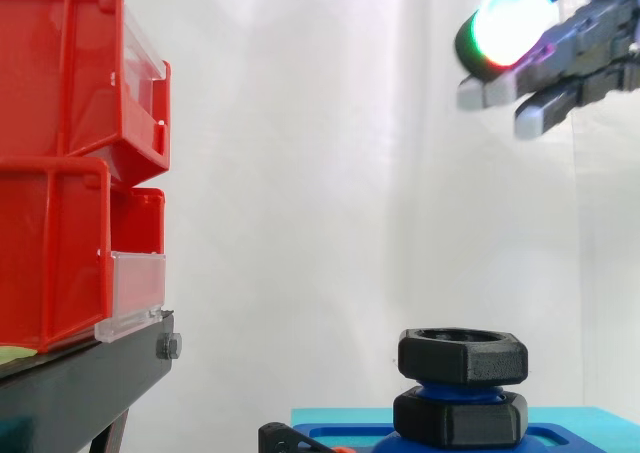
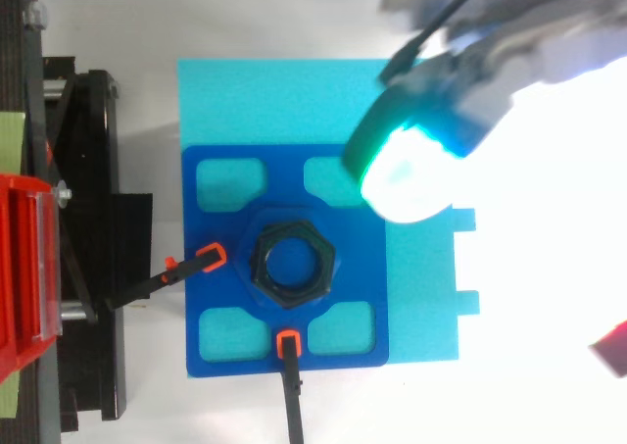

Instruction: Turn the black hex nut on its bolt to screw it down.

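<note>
Closest to the side camera is a black clamp with an orange tip (image 2: 287,344), biting the near edge of the dark blue square plate (image 2: 362,268). A second one just like it (image 2: 201,261) grips the plate's left edge. The plate sits on a flat cyan block (image 2: 265,101).

Dead centre of the plate stands the blue threaded bolt (image 1: 440,388), with the black hex nut (image 1: 462,355) sitting up at the top of it. A bit of blue thread shows beneath it, and below that sits a second black hex nut (image 1: 460,418), down at the plate.

The hand (image 1: 580,33) is nowhere near any of this: it hovers high up and off to the right, well apart from the top nut. Its fingers (image 1: 545,103) are stretched out pretty much straight with nothing in them, and one fat pad (image 1: 505,28) glows white with green and red edges.

Over on the left are stacked red plastic bins (image 1: 60,123) on a black stand (image 1: 80,383), and the white curtain (image 1: 320,173) hangs behind it all.
</note>
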